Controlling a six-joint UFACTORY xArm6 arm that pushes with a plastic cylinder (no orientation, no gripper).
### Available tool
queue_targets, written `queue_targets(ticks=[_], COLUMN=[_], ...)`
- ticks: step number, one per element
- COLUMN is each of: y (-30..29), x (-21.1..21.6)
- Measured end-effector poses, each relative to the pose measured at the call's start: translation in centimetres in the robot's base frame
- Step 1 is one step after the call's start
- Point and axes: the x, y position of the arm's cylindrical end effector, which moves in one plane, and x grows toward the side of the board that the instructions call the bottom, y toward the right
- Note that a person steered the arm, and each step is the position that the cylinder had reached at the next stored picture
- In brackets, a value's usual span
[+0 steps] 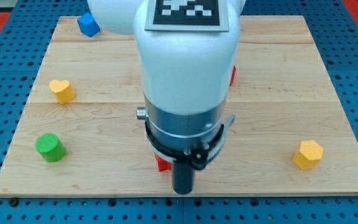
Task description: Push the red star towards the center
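My arm fills the middle of the view and hides much of the wooden board [278, 74]. My tip [183, 191] is near the board's bottom edge. A small part of a red block [162, 164] shows just left of the rod, close to it; its shape is hidden, and I cannot tell if they touch. A sliver of a second red block [233, 74] shows at the arm's right edge, higher in the view. I cannot tell which of them is the red star.
A blue cube [88, 25] lies at the top left. A yellow heart [61, 91] lies at the left. A green cylinder [50, 147] lies at the bottom left. A yellow hexagon [307, 154] lies at the bottom right.
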Motion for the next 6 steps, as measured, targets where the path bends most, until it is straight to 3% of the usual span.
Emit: queue_targets(ticks=[1,2,3,4,5,6], y=[0.1,8.2,0.9,-4.8,1.5,4.1], x=[-7.3,-5.6,-0.9,-3.3,-10.6,-15.5])
